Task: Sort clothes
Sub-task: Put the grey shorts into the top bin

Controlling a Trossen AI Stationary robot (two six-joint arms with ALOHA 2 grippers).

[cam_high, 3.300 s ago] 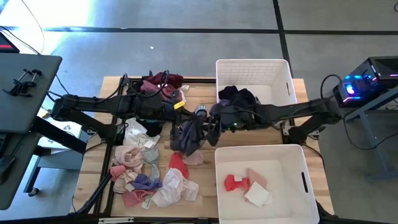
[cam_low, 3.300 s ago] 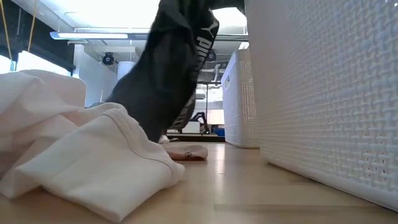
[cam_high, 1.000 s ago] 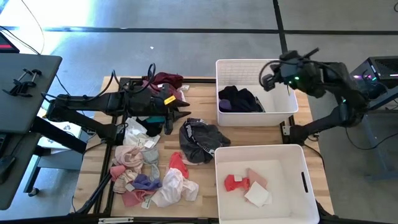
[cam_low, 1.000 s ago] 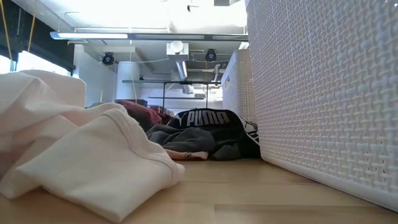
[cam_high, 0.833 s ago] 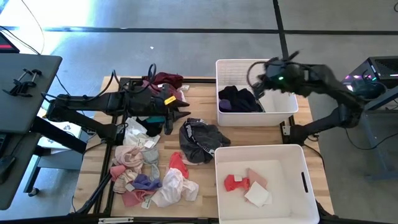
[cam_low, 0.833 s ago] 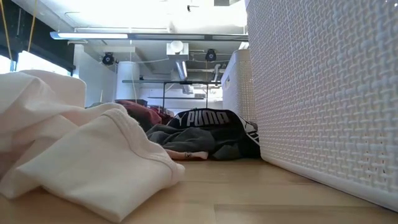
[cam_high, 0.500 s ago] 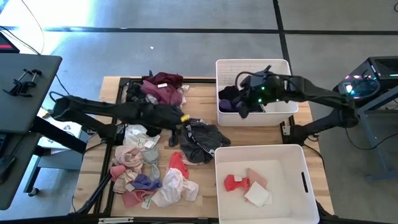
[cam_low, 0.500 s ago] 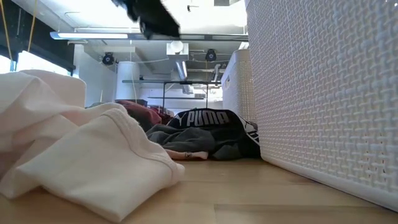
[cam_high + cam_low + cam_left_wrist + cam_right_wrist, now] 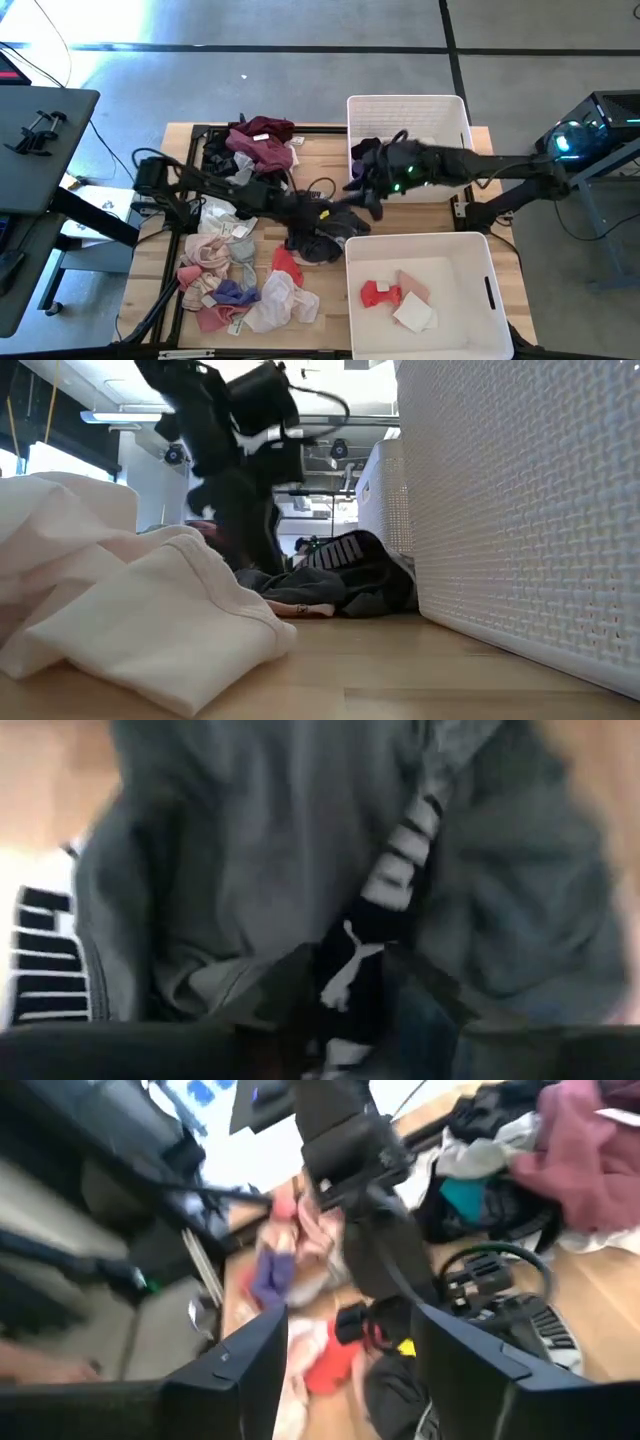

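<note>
**While the left tool is sitting on the grey garment, the right tool is hanging open beside it**

Where the wooden table [image 9: 320,145] is showing bare between the heaps and the bins, the left arm is reaching across from its side. Its left tool [image 9: 335,215] is resting down on the crumpled dark grey garment with the black, white-lettered waistband [image 9: 312,243]. This garment is lying in the middle of the table, just beside the rim of the near white rectangular plastic bin [image 9: 480,250]. In the left wrist view the grey cloth is filling the picture and the black band is running between the dark fingers. Whether the left tool is actually pinching the band I cannot tell.

The right tool [image 9: 365,190] is hovering over the table just off the near corner of the far white rectangular plastic bin [image 9: 455,110], close to the left tool. Its two fingers are standing half open with nothing between them.

Dark clothes [image 9: 372,152] are lying in the far bin. A red garment [image 9: 378,293] and a pale folded piece [image 9: 413,312] are lying in the near bin.

A maroon garment [image 9: 262,140] is sitting at the far edge of the table. A heap of pink, white and purple garments [image 9: 235,280] is spreading along the near left side, with one white piece [image 9: 130,620] lying closest to the low camera.
</note>
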